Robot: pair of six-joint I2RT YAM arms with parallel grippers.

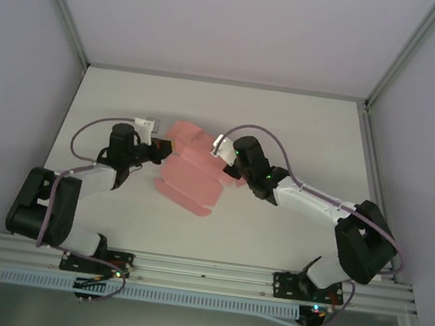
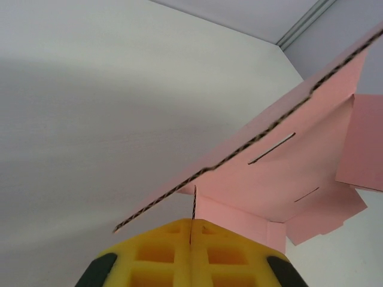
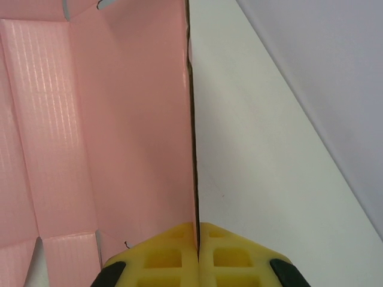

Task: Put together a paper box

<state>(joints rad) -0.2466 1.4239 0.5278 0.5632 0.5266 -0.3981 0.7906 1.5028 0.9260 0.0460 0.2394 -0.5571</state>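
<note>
You have the box (image 1: 191, 179) between both arms, left gripper (image 1: 162, 153) and right gripper (image 1: 230, 168) each pinching an opposite edge.

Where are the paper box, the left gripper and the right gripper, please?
paper box (image 1: 191, 176), top external view, its middle panel.
left gripper (image 2: 191, 223), left wrist view, between closed jaws.
right gripper (image 3: 197, 226), right wrist view, between closed jaws.

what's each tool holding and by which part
Both hold the paper box: the left tool pinches its left panel edge, the right tool its right edge.
</note>
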